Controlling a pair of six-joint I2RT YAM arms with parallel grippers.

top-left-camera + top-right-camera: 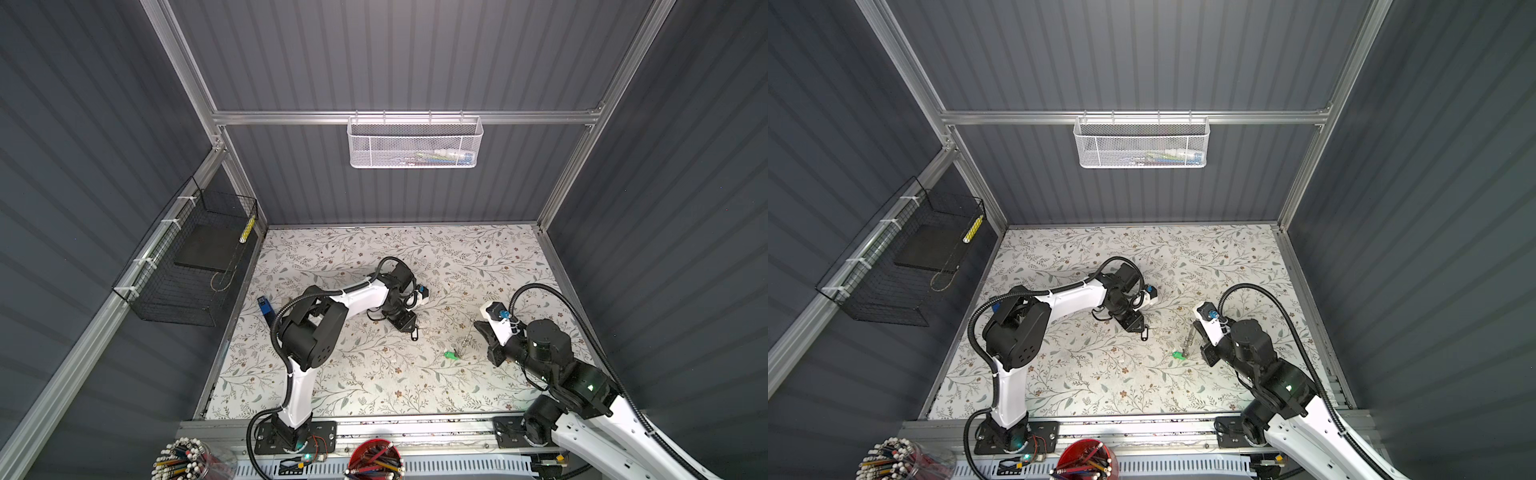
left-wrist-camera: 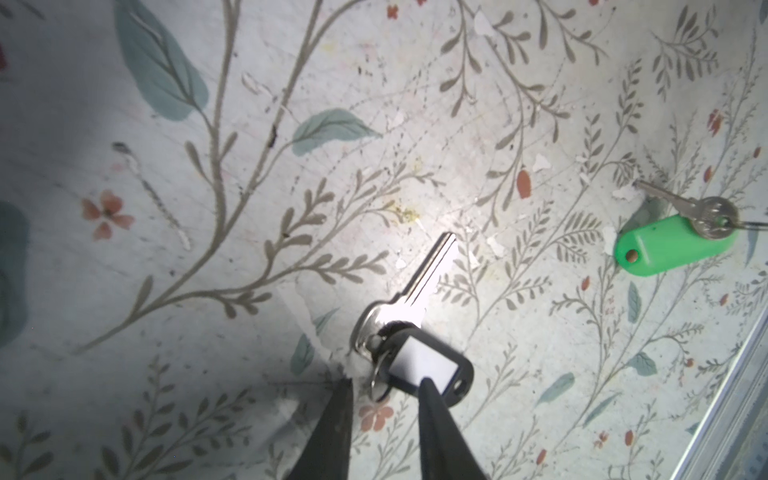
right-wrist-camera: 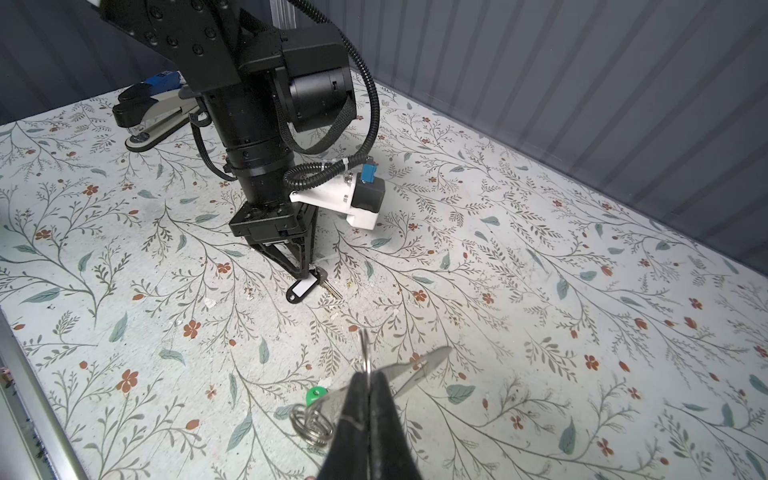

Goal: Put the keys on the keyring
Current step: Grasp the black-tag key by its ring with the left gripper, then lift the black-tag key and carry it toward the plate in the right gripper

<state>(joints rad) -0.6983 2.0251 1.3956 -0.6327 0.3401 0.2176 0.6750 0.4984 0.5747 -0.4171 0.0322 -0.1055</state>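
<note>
the step in hand looks like the pick-up of the black-tagged key [image 2: 411, 286]. it lies flat on the counter [image 3: 540, 249] near the middle, with its blade pointing away from the left hand [image 2: 384, 382]. that hand is down at counter level over the tag end. its jaws stand a narrow way apart and are not pinched on anything i can see. the thin wire ring [image 2: 375, 379] joining key and tag sits in the gap, and one fingertip [image 2: 430, 401] overlaps the edge of the black-framed tag [image 2: 428, 363].

the right hand [image 3: 369, 374] is pinched fully shut on a flat grey metal piece that i take for the keyring [image 3: 419, 368]. it holds the piece on the robot's right side, edge-on to the wrist camera, so the shape is hard to read. a bunch of small wire rings [image 3: 309, 422] hangs at one end. the green-tagged key [image 2: 673, 245] lies on the counter just beside the keyring and well apart from the black-tagged key. i cannot tell whether it is already linked to the keyring.

as i judge it, the next move calls for the left hand to complete its grip low against the counter, since everything there is thin and flat. taking the tag rather than the ring would leave the wire ring free for threading. after that comes a clean lift and a carry across to the keyring, with the right hand holding it steady.
</note>
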